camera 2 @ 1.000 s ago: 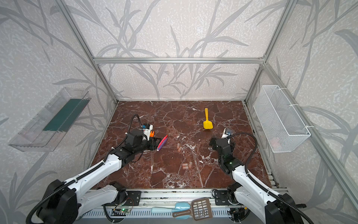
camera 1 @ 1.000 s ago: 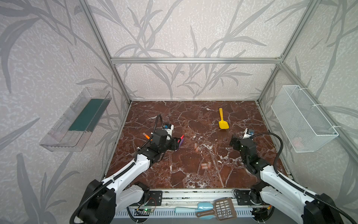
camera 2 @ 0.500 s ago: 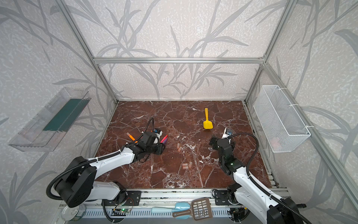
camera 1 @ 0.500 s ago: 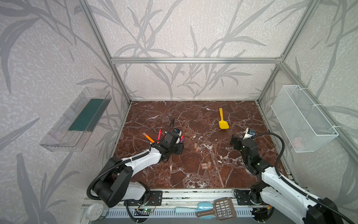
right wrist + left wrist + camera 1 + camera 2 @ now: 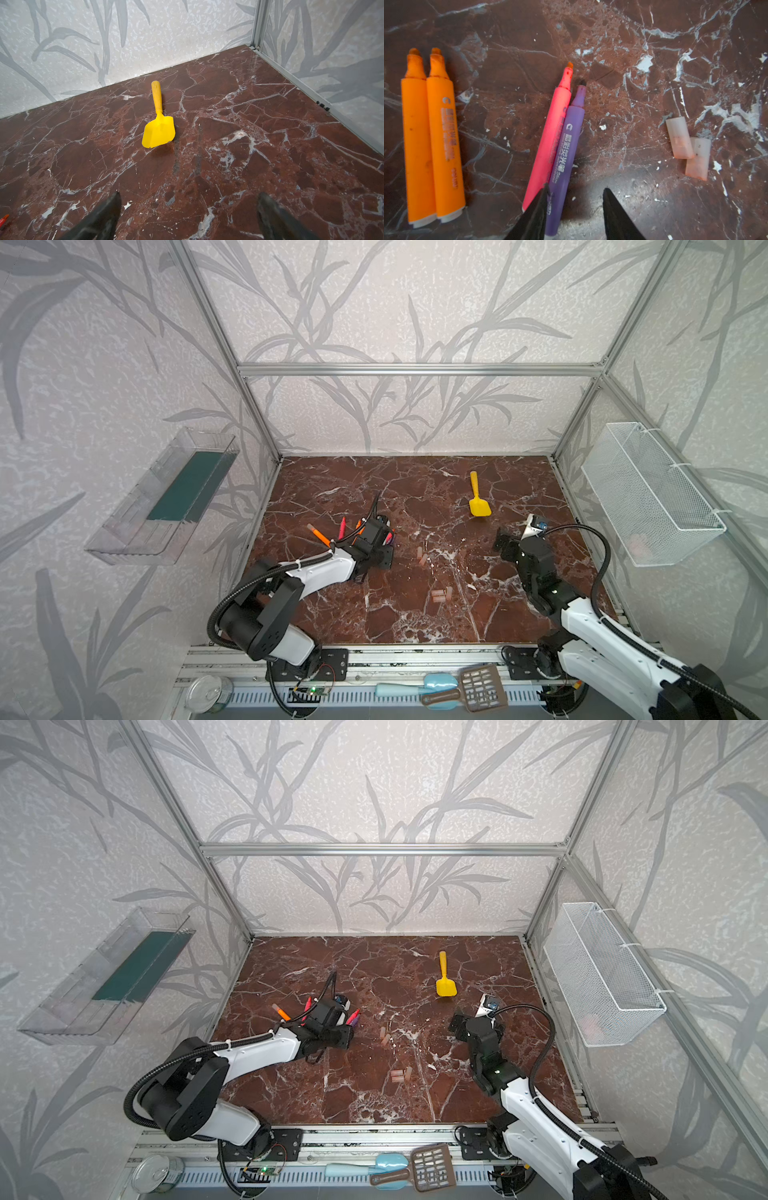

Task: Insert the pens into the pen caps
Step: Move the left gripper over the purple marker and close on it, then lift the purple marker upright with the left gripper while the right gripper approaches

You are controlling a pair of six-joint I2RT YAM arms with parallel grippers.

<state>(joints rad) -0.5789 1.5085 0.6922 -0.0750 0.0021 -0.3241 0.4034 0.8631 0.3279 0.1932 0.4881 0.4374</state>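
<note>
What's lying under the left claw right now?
The purple pen and a pink pen lie side by side on the tabletop. The left claw hides part of their back ends.

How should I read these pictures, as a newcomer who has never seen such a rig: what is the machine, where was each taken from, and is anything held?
These are two robot arms, each ending in a two-fingered claw. The two wide pictures come from twin cameras overhead. The two close-ups come from a camera on each wrist.

On the marble-patterned tabletop lie uncapped highlighter pens: two orange pens side by side, and a pink pen and a purple pen touching. Two translucent pen caps lie nearby, and three more show in a top view.

The left claw is open, low over the purple pen's rear end, gripping nothing yet. The right claw is wide open and empty, facing a yellow toy shovel.
</note>
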